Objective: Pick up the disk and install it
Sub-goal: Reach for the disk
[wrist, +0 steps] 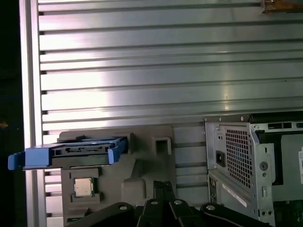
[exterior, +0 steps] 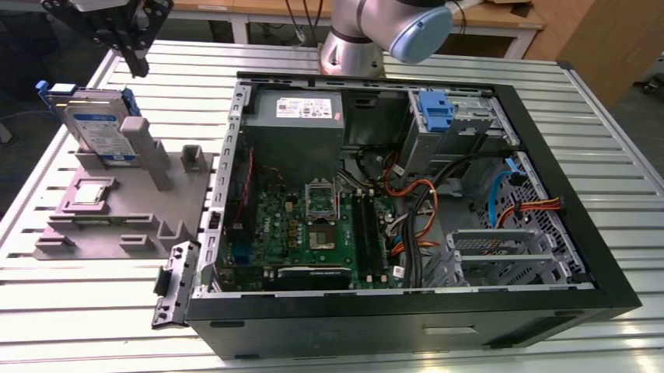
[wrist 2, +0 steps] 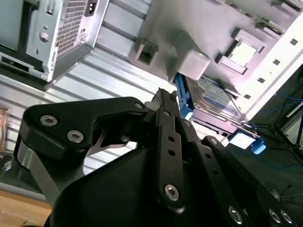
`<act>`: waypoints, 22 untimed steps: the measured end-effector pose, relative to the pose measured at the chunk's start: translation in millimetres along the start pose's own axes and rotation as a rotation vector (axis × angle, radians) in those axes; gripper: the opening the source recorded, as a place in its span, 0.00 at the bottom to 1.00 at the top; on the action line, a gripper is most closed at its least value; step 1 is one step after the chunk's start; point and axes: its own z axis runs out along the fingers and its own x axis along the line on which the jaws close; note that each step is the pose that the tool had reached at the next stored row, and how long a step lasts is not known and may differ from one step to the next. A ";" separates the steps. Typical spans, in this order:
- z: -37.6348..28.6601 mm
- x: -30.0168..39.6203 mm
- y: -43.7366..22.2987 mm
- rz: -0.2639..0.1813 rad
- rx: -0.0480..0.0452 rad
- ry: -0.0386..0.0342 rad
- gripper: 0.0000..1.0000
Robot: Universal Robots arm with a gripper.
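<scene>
While disk (exterior: 99,128) stood upright in grey holder (exterior: 124,214) near tabletop (exterior: 104,311) corner, hand (exterior: 140,71) hung above, closed, empty; pickup pending, grasp likely needed opening.

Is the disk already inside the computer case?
No, the disk stands upright in the grey holder on the exterior view's left, outside the computer case.

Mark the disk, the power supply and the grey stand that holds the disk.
disk (exterior: 96,128), exterior view, on its white-and-blue label.
power supply (exterior: 303,108), exterior view, on its white sticker.
grey stand (exterior: 135,206), exterior view, on its flat base.
</scene>
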 end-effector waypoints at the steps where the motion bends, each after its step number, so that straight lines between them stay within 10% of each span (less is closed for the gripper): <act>1: 0.1 3.5 -0.2 0.000 0.0000 0.0005 0.10; 10: 2.1 40.7 -0.5 0.001 0.0005 0.0080 0.10; 22: 8.7 73.9 9.1 0.001 0.0011 0.0177 0.10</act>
